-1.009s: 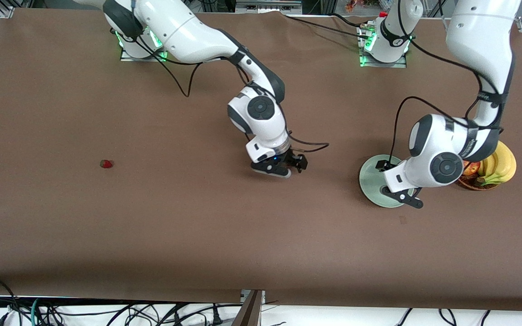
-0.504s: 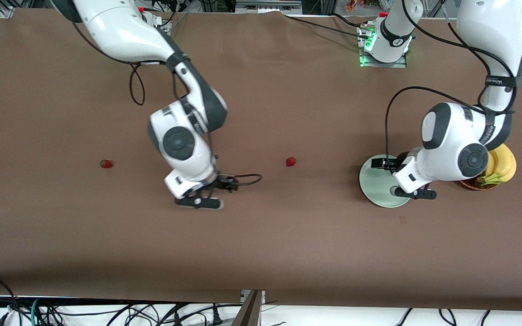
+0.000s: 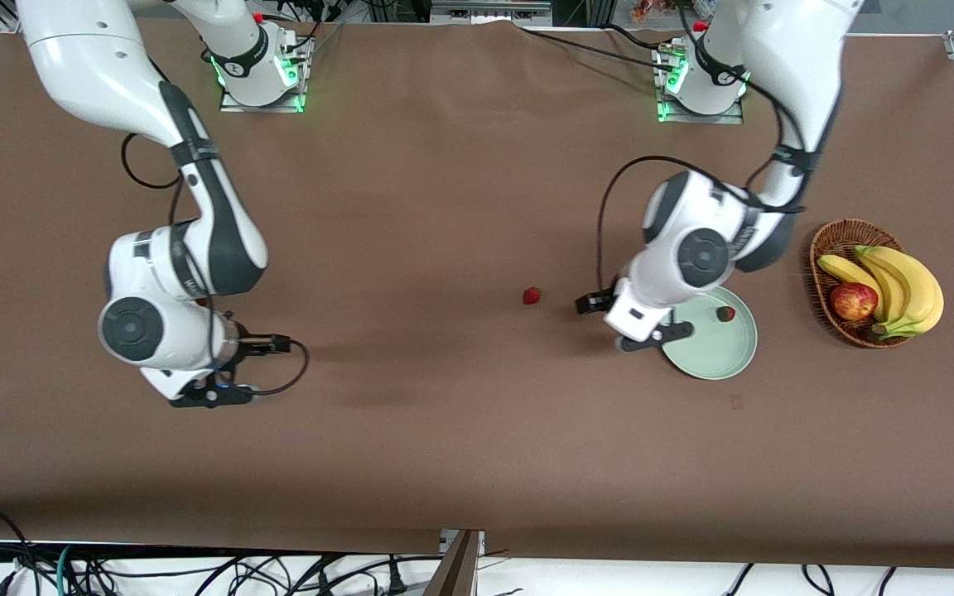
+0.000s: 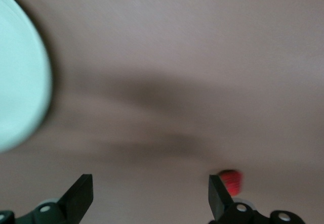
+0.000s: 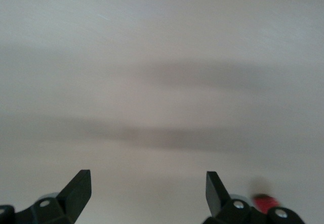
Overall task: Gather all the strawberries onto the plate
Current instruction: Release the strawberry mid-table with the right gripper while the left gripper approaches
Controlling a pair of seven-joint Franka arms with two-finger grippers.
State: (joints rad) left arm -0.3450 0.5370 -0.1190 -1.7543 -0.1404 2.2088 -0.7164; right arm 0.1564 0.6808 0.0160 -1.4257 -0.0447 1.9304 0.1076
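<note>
One strawberry (image 3: 725,314) lay in the plate (image 3: 713,352). Another strawberry (image 3: 532,295) sat mid-desk, beside the left hand (image 3: 638,335), open and empty. The right hand (image 3: 212,396), also open and empty, hung near the third strawberry (image 5: 265,203).

Non-task items around the wicker basket (image 3: 826,248)

The wicker basket is placed on the brown table cover (image 3: 444,455), toward the left arm's end. A red apple (image 3: 853,301) and a bunch of yellow bananas (image 3: 899,285) are held in it, the apple touching the bananas. Loose black cables (image 3: 195,571) are seen past the cover's edge nearest the front camera, well apart from the basket.
</note>
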